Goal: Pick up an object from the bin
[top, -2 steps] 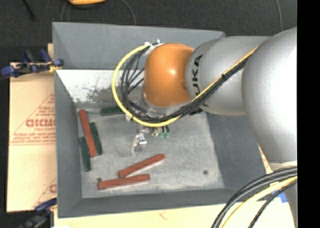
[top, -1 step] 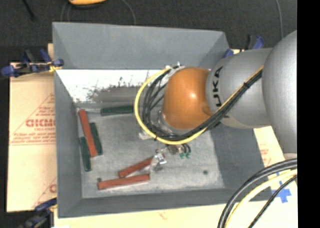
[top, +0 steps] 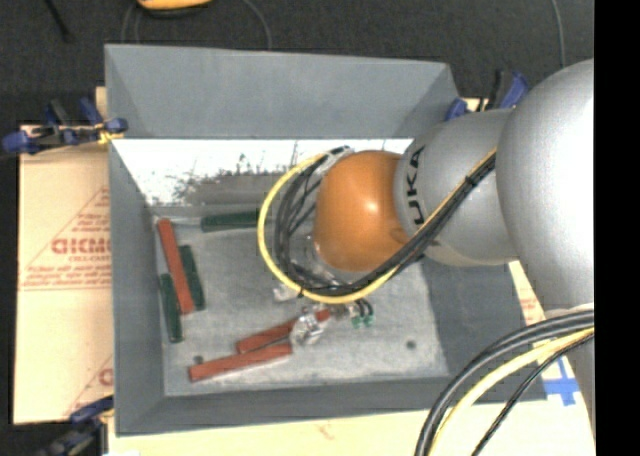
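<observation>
Camera view: the grey metal bin (top: 140,244) was seen from above, its floor dull and speckled. The arm's orange cover (top: 360,209), rounded and glossy and ringed by looped black and yellow cables, was held over the middle of the floor. Just below that cover the gripper (top: 312,327) was seen close to the floor, at the right end of a short red stick (top: 262,342), flat and straight-edged. Whether the claw was released or clenched could not be told, and nothing could be made out as grasped. A longer red stick (top: 225,367) was laid below and left of the cover, just beside the short one. Well left of the cover an upright red stick (top: 174,264) was laid lengthwise, with dark green sticks (top: 190,279) close alongside it. A lone green stick (top: 230,221) was laid crosswise just left of the cover. A small green piece (top: 362,316) was seen directly under the cover.
</observation>
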Robot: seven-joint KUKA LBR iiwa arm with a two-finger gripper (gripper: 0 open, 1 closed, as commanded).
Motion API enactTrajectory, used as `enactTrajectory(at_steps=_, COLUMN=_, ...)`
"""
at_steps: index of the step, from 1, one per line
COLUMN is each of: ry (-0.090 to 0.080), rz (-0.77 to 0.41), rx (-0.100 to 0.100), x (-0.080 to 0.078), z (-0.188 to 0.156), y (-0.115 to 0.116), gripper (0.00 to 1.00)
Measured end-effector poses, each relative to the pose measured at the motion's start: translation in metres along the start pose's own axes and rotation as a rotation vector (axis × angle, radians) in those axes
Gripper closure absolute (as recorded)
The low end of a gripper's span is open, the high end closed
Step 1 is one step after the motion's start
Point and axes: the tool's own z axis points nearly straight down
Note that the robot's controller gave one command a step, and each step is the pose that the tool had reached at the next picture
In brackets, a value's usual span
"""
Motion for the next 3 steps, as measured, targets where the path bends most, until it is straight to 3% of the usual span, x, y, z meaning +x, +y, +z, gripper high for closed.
enactTrajectory(at_steps=1, ry=0.0, rz=0.0, rx=-0.001, x=0.0, z=0.0, y=0.0, gripper=1.0)
enactTrajectory(at_steps=2, ry=0.002, rz=0.011, rx=-0.005, x=-0.003, z=-0.035, y=0.002, gripper=1.0)
enactTrajectory(at_steps=3, ry=-0.012, rz=-0.765, rx=0.001, x=-0.008, z=-0.201, y=-0.043, gripper=1.0)
